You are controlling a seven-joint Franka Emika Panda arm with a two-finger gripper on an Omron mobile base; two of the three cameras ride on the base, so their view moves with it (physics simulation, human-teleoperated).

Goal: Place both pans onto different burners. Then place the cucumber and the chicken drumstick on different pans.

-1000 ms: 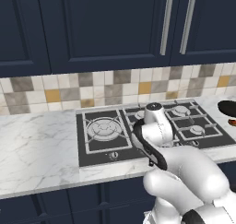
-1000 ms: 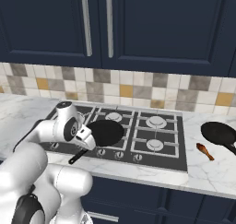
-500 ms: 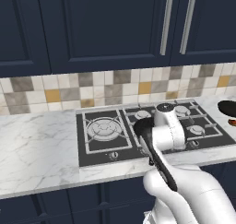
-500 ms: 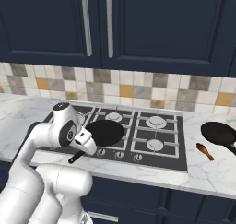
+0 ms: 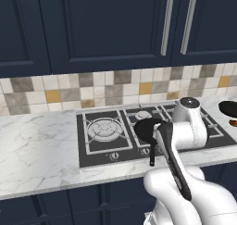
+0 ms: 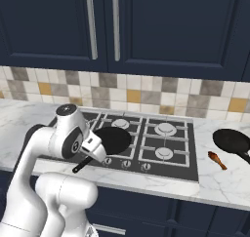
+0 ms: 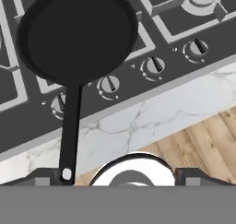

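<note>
One black pan [image 6: 113, 139] [image 5: 147, 129] sits on the front burner left of the cooktop's middle, its handle [image 7: 70, 126] reaching out over the counter edge. My gripper [image 7: 120, 177] [image 6: 93, 155] hovers open above the handle's end; the handle runs just inside the left fingertip [image 7: 46, 177], and no finger closes on it. The other pan [image 6: 233, 142] [image 5: 230, 108] lies on the marble counter to the right of the cooktop. The orange-brown chicken drumstick [image 6: 216, 159] lies beside it. The cucumber is out of view.
The black cooktop [image 6: 166, 168] has free burners at the left [image 5: 105, 127] and at the right [image 6: 166, 128] [image 6: 163, 153], and a row of knobs [image 7: 152, 66] along its front. Marble counter [image 5: 37, 145] stretches to the left. Dark cabinets hang above.
The gripper has opened and let go of the pan's handle, then drawn back a little. The pan stays on its burner.
</note>
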